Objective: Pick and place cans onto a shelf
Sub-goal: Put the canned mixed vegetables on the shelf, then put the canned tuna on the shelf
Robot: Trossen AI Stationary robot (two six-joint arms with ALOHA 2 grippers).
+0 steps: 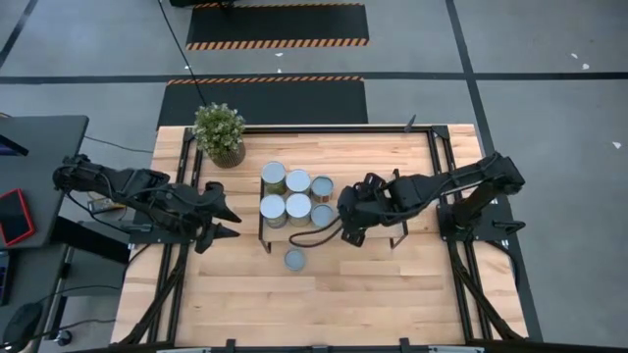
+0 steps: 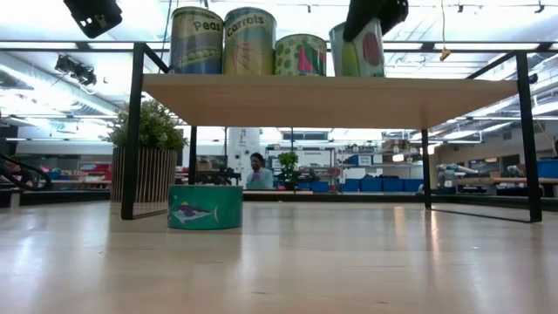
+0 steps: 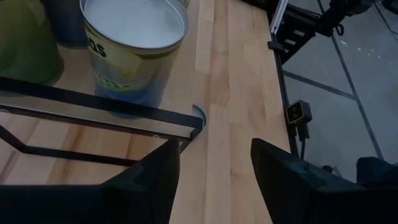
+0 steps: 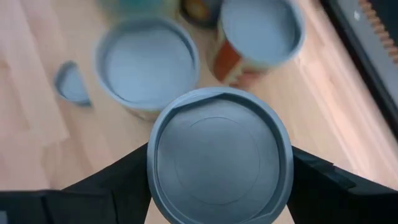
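The shelf [image 2: 349, 87] stands mid-table with several cans on its board [image 1: 343, 172]. My right gripper [image 1: 339, 214] reaches in from the table's right and is shut on the can at the board's near right of the group [image 4: 219, 155], the rightmost of the row in the low view [image 2: 359, 51]. One low teal can [image 1: 294, 259] stands on its base on the tabletop by the shelf's near edge [image 2: 205, 207]. My left gripper [image 1: 234, 222] is open and empty at the shelf's left end, its fingers before the black rod frame [image 3: 99, 106]. My right gripper pinches the can's round side wall just below the top rim [image 4: 155, 180] between its two fingers, one on each side. The fingers come slanting down from the table's right. The can is held tilted just over the shelf board.
A potted green plant [image 1: 219, 132] stands at the table's far left, beside the shelf's left end. A black cable loop [image 1: 314, 235] hangs from my right gripper above the shelf's near edge. Bare tabletop lies toward the near edge [image 1: 324, 304].
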